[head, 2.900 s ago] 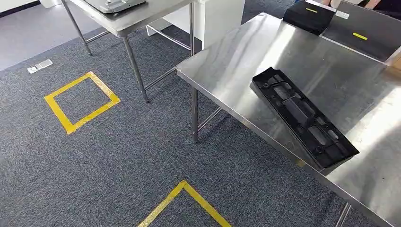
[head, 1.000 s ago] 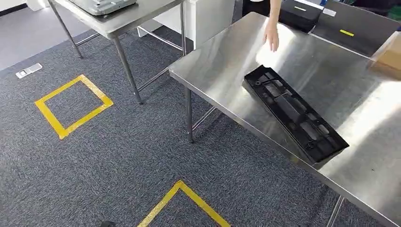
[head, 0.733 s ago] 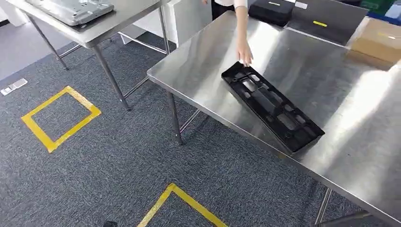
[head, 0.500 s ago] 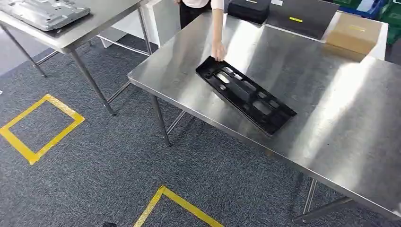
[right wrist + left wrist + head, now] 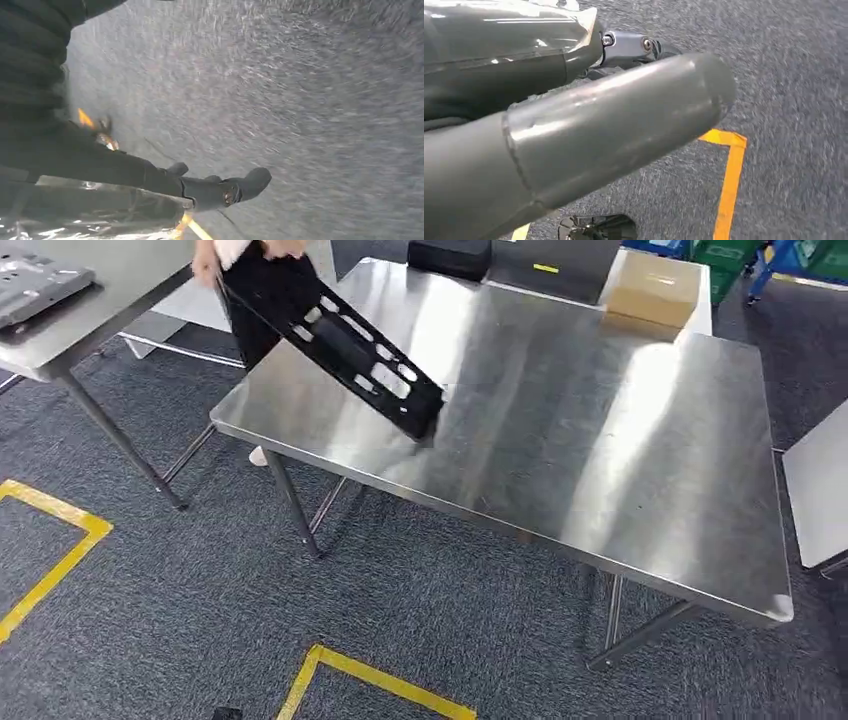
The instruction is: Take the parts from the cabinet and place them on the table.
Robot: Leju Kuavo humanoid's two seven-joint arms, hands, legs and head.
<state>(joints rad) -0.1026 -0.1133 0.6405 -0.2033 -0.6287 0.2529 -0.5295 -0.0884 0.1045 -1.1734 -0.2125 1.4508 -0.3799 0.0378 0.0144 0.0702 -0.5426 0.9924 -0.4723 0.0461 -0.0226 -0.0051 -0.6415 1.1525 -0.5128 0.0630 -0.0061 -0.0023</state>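
Person's hand (image 5: pixel 205 262) has lifted black part (image 5: pixel 335 340) off table (image 5: pixel 560 420) — left robot hand (image 5: pixel 589 130), right robot hand (image 5: pixel 200 187): state unclear.

Steel table (image 5: pixel 560 430): broad bare top across middle and right. Left end taken up by long black part (image 5: pixel 335 335), tilted, far end raised in a person's hands (image 5: pixel 205 262), near end down on the steel. Person stands just off the table's left far corner. Far edge: black case (image 5: pixel 450 255) and cardboard box (image 5: pixel 655 292). Second table (image 5: pixel 75 310) to the left, carpet gap between the two. Robot's left hand (image 5: pixel 574 135) and right hand (image 5: pixel 200 187) hang over grey carpet (image 5: pixel 200 620), fingers loose, holding nothing.
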